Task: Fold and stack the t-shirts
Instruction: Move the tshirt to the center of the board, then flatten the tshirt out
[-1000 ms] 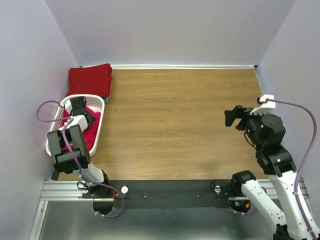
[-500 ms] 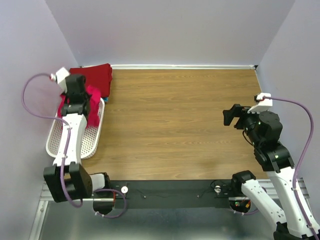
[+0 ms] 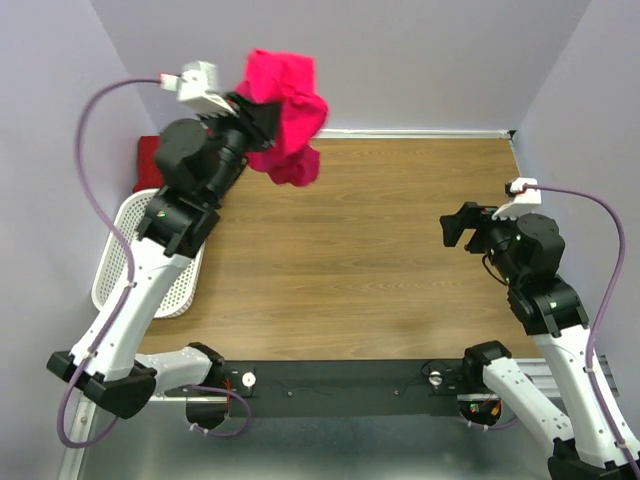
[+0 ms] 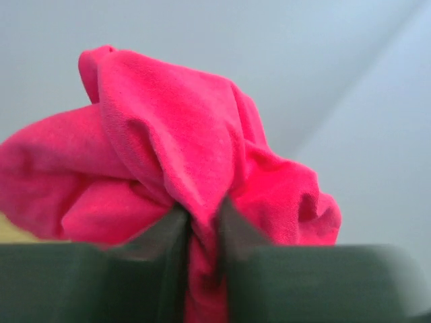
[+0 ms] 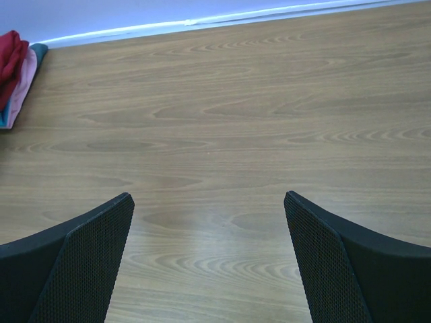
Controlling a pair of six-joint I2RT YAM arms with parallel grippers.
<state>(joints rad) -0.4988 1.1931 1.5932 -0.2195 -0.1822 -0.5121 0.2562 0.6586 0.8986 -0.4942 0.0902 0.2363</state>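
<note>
A bright crimson-pink t-shirt hangs bunched in the air over the table's back left, and my left gripper is shut on it. In the left wrist view a fold of that t-shirt is pinched in my left gripper, its dark fingers close on either side. A darker red t-shirt lies in the far left corner, mostly hidden by the raised arm. The right wrist view shows it folded on a stack with a teal edge. My right gripper hovers open over bare wood.
A white perforated basket stands at the left table edge beneath my left arm. Walls close the table at the back and both sides. Wooden tabletop spreads between the two arms.
My left arm rose out of the basket with the pink t-shirt and swung up and right, high above the table. The right arm has barely shifted.
</note>
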